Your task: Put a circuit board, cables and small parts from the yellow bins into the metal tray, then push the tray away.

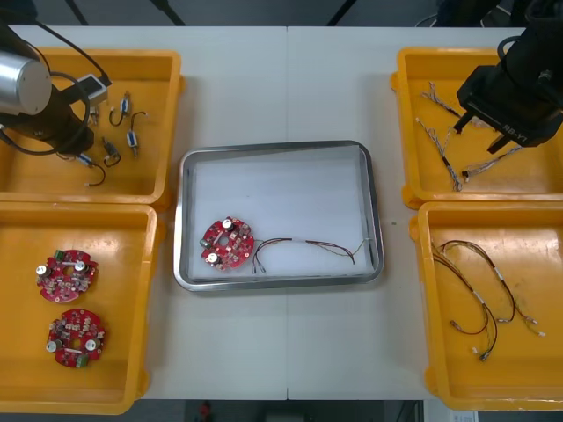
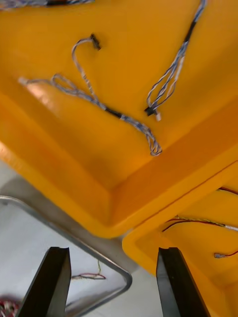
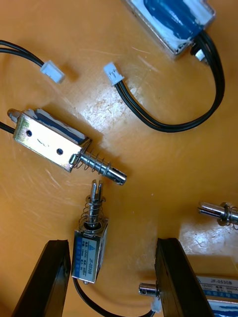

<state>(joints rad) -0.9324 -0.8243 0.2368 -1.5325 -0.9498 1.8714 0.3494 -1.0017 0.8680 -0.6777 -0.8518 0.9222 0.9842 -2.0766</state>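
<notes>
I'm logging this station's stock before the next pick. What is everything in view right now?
table: one, light, under everything.
yellow bins: four, yellow, two at each side of the table.
metal tray: one, shiny rim, white inside, between the bins.
circuit boards: three, red, one in the tray, two in the near left bin.
red and yellow cables: one in the tray, several in the near right bin.
blue and white cables: several, twisted, far right bin.
small metal parts: several, silver with black leads, far left bin.
left tool: black, open, low over the small metal parts.
right tool: black, open, over the far right bin's near edge.
</notes>
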